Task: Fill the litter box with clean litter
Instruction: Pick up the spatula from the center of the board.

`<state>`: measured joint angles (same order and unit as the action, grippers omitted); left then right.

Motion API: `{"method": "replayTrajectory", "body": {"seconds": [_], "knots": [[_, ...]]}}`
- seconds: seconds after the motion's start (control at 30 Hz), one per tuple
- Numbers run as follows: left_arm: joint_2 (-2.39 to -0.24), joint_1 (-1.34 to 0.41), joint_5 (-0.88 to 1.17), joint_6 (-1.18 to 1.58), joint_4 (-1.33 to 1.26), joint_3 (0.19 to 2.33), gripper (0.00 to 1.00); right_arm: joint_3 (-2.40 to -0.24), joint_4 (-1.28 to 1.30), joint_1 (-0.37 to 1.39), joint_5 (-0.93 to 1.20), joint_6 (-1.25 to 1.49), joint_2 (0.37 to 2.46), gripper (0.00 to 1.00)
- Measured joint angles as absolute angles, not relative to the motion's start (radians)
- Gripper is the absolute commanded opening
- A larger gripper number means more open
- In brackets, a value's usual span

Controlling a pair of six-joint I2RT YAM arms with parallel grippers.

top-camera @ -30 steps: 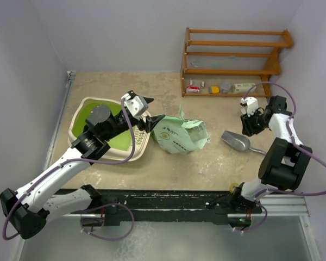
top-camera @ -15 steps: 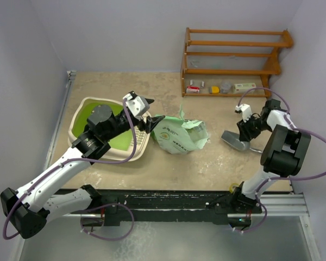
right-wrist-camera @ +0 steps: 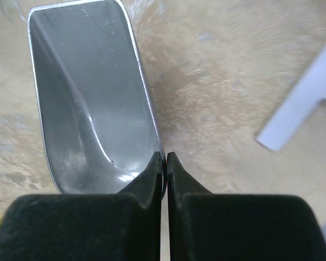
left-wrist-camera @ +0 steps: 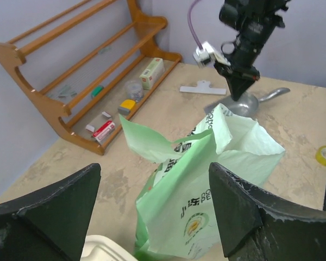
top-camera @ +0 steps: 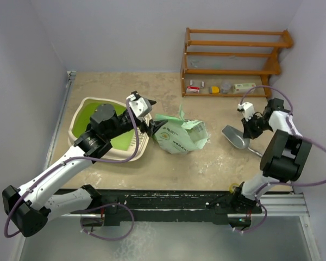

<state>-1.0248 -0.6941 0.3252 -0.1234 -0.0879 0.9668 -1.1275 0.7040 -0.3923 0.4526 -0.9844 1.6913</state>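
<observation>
Scoop (right-wrist-camera: 81,81): right tool (right-wrist-camera: 164,157) pinched together on side rim; lift level, thin edge may slip. Left tool (left-wrist-camera: 152,185) apart before bag (left-wrist-camera: 217,163); steady mouth open.

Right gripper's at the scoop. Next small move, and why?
Probably lift the right gripper slightly, straight up. Its jaws look shut on the side wall of the metal scoop, which lies empty on the table. A small lift would test that thin pinch before carrying it toward the open bag.
</observation>
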Motion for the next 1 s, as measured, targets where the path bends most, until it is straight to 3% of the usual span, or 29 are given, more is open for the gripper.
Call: {"method": "replayTrajectory", "body": {"seconds": [0.17,0.23,0.3,0.47,0.67,1.0], "knots": [[-1.055,-0.687,0.373,-0.104,-0.081,0.967,0.77,-1.159,0.691,-0.392,0.5,-0.847,1.461,0.0],[-1.058,-0.68,0.392,-0.088,-0.078,0.969,0.66,-1.219,0.702,-0.385,0.526,-0.805,1.364,0.0],[-1.061,-0.669,0.416,-0.068,-0.076,0.98,0.62,-1.285,0.702,-0.356,0.529,-0.781,1.283,0.0],[-1.135,-0.641,0.466,-0.019,-0.019,1.111,0.62,-1.41,0.731,-0.131,0.505,-0.748,1.124,0.0],[-1.277,-0.64,0.51,0.029,0.08,1.349,0.64,-1.574,0.825,0.015,0.511,-0.704,1.102,0.0],[-1.336,-0.678,0.529,0.07,0.167,1.486,0.64,-1.665,0.953,0.247,0.443,-0.686,1.157,0.0]]}}
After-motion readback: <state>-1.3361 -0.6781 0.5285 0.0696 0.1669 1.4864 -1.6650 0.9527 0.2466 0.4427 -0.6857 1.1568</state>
